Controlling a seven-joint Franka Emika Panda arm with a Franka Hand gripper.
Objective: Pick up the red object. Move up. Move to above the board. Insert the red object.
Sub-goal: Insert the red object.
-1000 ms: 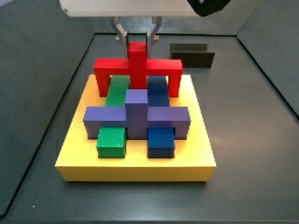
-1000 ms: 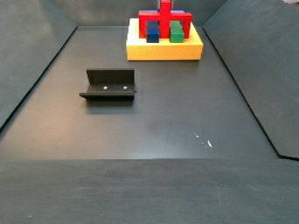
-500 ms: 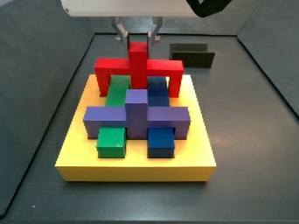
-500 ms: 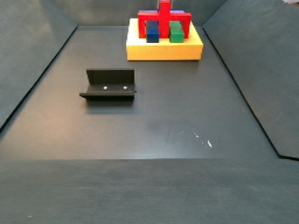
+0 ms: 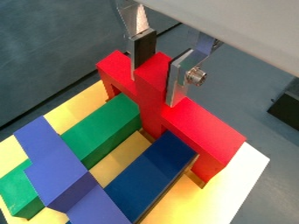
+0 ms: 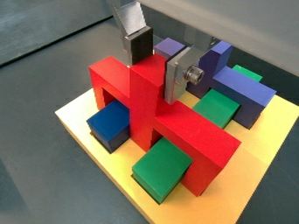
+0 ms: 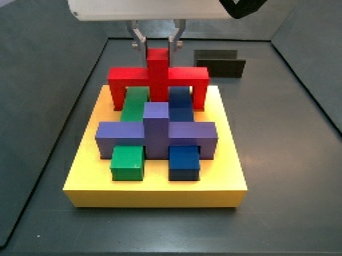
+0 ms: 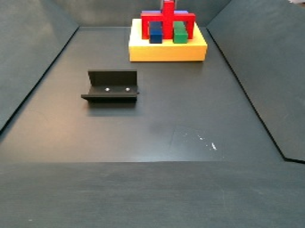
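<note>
— Looking past the red object (image 7: 158, 79), what can't you make out?

— Its leg ends in one side view. The purple block (image 7: 156, 128) sits in front of them, so I cannot tell there whether the legs rest on the board (image 7: 158, 187). In a wrist view one leg goes down just beside the green block (image 5: 100, 136) and the blue block (image 5: 160, 171), and its foot shows at the board. The upper arm is cut off in every view, and in a side view the board (image 8: 168, 51) is too small to show the pincer.

— What else is around the board?

— The fixture (image 8: 112, 86) stands on the dark floor (image 8: 167, 125), well apart from the board; in a side view it shows behind the board (image 7: 221, 63). Low dark walls ring the floor.

— And the pincer?

— The pincer (image 5: 163, 66) comes straight down over the board's far end, its silver fingers (image 5: 184, 74) clamped on the red object's upright stem, one plate on each side. Another wrist view shows the same grip (image 6: 158, 63), with the red object (image 6: 146, 109) spanning the blue and green blocks on the board (image 6: 263, 149).
</note>
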